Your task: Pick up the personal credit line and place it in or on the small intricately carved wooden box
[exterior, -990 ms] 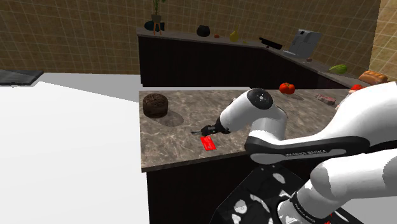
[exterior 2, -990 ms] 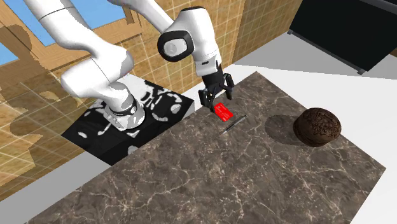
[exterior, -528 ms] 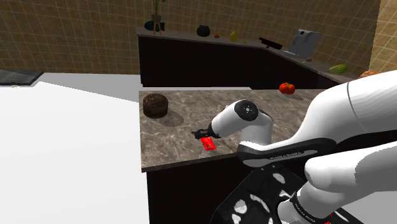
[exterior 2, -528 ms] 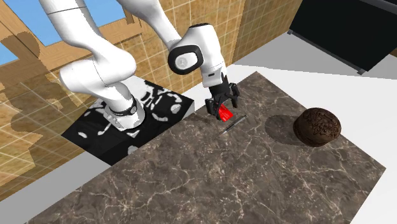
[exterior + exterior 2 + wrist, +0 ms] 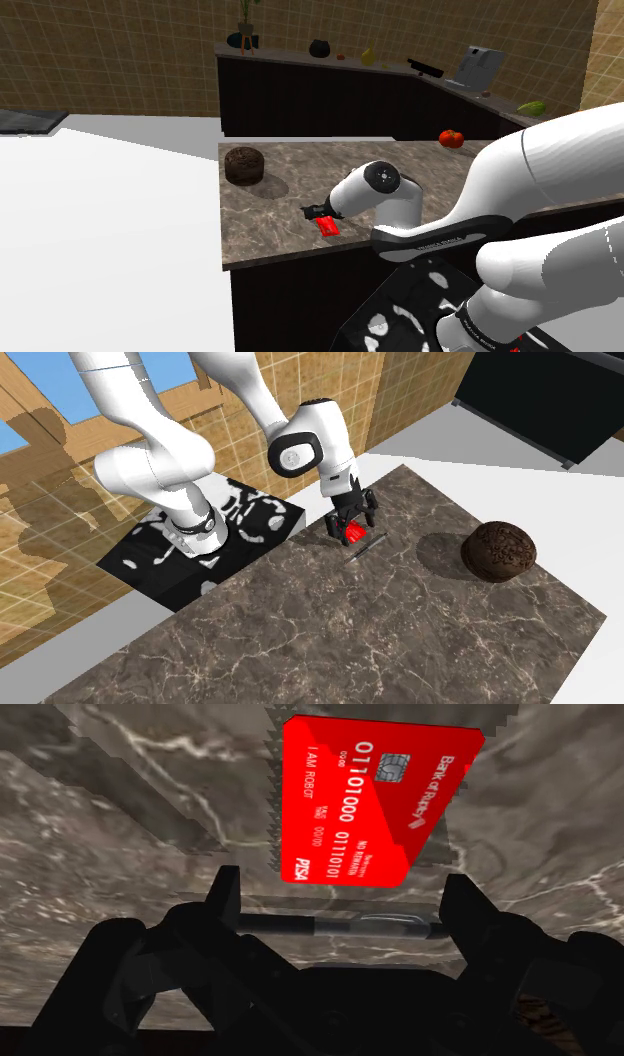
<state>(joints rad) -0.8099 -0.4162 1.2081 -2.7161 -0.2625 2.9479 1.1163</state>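
card: red credit card, flat on the marble counter, near the edge by the stand; leftmost item on the top in the second exterior view.
card handling: my guess is light, thin, stiff, slick plastic. It lies flush, so no lip to get under. Best bet is a pinch across the two long edges, pads low. It could skate away or pop out of the grip.
gripper: gripper low over the card, fingers spread wide, one each side, clasping nothing. Can't tell if the tips touch card or counter.
pen: thin dark pen just right of the card. In the wrist view it lies across between the fingertips, so it may get caught in the pinch.
box: dark round carved box, far right, well apart from the card. Top looks closed, so likely a place-on.
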